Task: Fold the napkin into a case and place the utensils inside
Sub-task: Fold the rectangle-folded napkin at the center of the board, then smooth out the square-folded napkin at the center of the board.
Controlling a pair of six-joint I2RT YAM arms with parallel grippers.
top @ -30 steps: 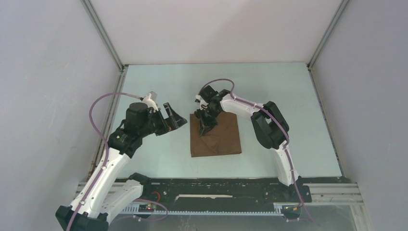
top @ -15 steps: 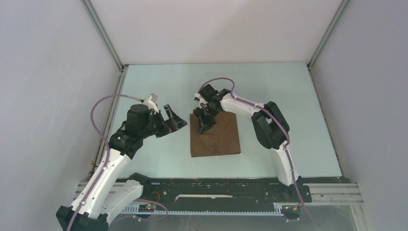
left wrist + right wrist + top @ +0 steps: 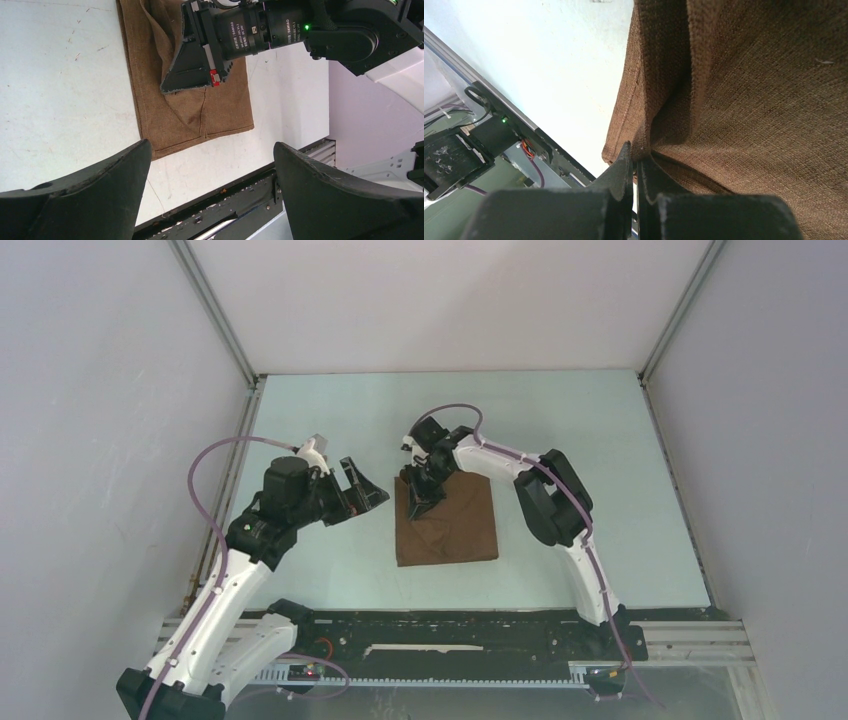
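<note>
The dark brown napkin [image 3: 458, 532] lies as a flat, roughly square piece on the pale table, with creases near its left side. My right gripper [image 3: 421, 504] is over the napkin's left part, shut on a pinched ridge of cloth [image 3: 659, 115] that rises between its fingertips [image 3: 636, 156]. The left wrist view shows the napkin [image 3: 190, 122] and the right gripper [image 3: 175, 86] on it from the side. My left gripper [image 3: 372, 492] hovers just left of the napkin, open and holding nothing [image 3: 211, 145]. The utensils are out of view.
A black rail [image 3: 450, 625] runs along the near table edge, by the arm bases. White walls with metal corner posts [image 3: 215, 315] close in the table on the left, back and right.
My right gripper has shifted slightly to the left with the pinched cloth, pulling the napkin's left part with it. The left arm has barely moved.
</note>
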